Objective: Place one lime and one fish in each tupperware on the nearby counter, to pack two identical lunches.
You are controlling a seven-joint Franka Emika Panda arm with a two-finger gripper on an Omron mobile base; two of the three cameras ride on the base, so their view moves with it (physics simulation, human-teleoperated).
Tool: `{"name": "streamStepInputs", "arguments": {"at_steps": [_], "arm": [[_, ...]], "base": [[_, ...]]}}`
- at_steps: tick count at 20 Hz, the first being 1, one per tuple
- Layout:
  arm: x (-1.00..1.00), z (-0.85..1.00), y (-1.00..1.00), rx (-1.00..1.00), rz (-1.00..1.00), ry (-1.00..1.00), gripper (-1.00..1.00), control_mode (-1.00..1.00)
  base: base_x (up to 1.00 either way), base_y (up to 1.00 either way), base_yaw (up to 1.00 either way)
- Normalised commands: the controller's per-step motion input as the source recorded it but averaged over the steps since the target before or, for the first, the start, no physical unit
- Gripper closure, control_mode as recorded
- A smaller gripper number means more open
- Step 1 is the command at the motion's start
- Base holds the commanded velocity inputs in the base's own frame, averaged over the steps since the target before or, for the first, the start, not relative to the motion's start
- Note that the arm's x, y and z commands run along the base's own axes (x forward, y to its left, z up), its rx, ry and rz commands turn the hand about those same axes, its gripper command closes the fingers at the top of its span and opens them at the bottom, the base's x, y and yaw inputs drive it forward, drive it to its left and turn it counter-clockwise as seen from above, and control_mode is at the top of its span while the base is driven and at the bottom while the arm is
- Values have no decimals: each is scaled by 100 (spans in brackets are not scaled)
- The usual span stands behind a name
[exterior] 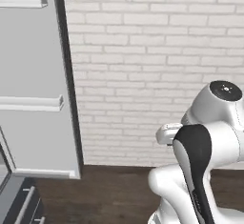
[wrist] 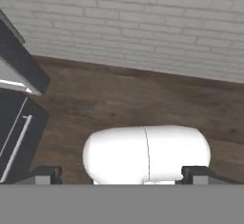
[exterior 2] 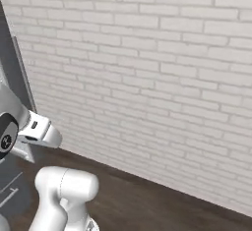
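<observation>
The tool (wrist: 122, 174) stands spread wide, its fingertips (wrist: 46, 174) apart, pinching nothing, above the wooden floor (wrist: 119, 104).

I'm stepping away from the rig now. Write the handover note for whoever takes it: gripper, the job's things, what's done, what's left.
Gripper: in the hand view the two dark fingers stand wide apart with nothing between them, so open and empty.
Surroundings: the base faces a white brick wall over dark wood floor. An open fridge door with inner racks stands at the left.
Job's things: no lime, fish, tupperware or counter can be placed from these views.
Done: nothing can be confirmed as packed.
Left: probably drive or turn to find the counter, then pack one lime and one fish per tupperware.
</observation>
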Motion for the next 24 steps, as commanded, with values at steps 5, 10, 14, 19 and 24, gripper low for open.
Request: {"name": "streamStepInputs", "arguments": {"at_steps": [5,10,14,19,24], "arm": [[0,0,0,0,0,0,-100,100],[0,0,0,0,0,0,-100,100],[0,0,0,0,0,0,-100,100],[0,0,0,0,0,0,-100,100],[0,0,0,0,0,0,-100,100]], "base": [[4,2,91],[25,0,85],[45,0,77],[80,4,49],[100,3,7]]}}
